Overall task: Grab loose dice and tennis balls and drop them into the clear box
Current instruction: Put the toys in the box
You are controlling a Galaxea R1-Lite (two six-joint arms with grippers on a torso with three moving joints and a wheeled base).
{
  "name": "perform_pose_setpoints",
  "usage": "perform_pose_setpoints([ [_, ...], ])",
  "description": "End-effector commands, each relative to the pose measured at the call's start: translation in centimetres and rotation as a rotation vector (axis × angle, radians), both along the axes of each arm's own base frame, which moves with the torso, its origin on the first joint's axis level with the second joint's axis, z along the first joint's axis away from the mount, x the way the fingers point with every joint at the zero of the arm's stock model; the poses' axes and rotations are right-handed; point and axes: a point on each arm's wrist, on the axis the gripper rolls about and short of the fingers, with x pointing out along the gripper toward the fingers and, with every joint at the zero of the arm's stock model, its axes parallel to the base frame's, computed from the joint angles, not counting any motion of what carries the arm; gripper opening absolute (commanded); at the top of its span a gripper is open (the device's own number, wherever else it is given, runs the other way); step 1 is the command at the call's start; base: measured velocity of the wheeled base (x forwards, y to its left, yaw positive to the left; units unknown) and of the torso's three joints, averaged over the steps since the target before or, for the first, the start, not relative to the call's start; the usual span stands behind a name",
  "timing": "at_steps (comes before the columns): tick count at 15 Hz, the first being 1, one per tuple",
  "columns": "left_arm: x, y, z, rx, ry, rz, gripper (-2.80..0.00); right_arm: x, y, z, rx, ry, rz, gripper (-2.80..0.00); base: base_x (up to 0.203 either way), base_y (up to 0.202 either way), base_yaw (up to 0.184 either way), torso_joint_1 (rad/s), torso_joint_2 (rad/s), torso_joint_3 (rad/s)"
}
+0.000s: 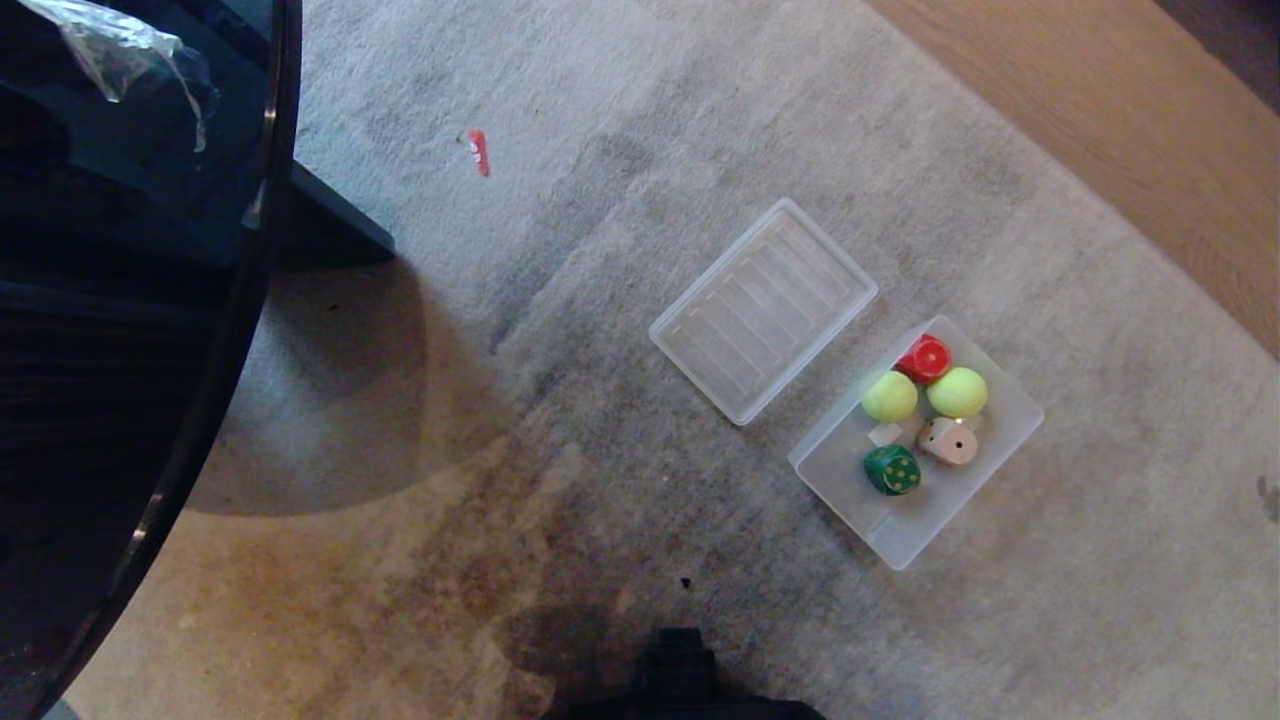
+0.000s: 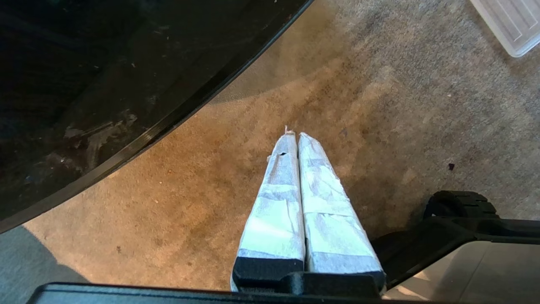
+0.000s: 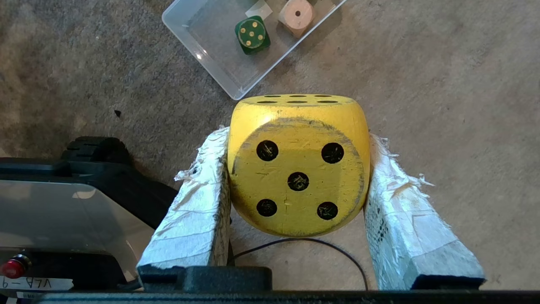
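The right gripper [image 3: 297, 169] clamps the yellow die [image 3: 297, 166] between its two fingers [image 3: 198, 202], five-pip face toward the camera, above the carpet [image 3: 443, 84]. The clear box [image 1: 1010, 430] lies right of centre in the head view, holding the green, beige and red dice and both tennis balls. The left gripper [image 2: 297, 137] hangs with fingers pressed together.

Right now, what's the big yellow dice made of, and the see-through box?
The yellow die held between the right gripper fingers looks like painted wood: the paint is scuffed dark at the edges and scratched, with drilled-looking pips. The clear box looks like frosted plastic, since the carpet shows through its glossy rim.
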Motion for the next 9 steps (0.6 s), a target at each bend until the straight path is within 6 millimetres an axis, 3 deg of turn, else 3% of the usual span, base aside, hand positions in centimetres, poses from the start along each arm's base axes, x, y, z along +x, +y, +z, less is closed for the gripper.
perform_pose_setpoints([
  [1, 0.02, 0.00, -0.04, 0.000, 0.003, 0.001, -2.80, -0.03, 0.00, -0.03, -0.002, -0.002, 0.001, -2.80, 0.000, 0.000, 0.000, 0.007, 0.00, -0.025],
  [9, 0.01, 0.00, -0.04, 0.002, 0.002, 0.000, -2.80, -0.03, 0.00, -0.01, -0.008, -0.004, 0.002, -2.80, 0.000, 0.000, 0.000, 0.000, 0.00, 0.000],
])
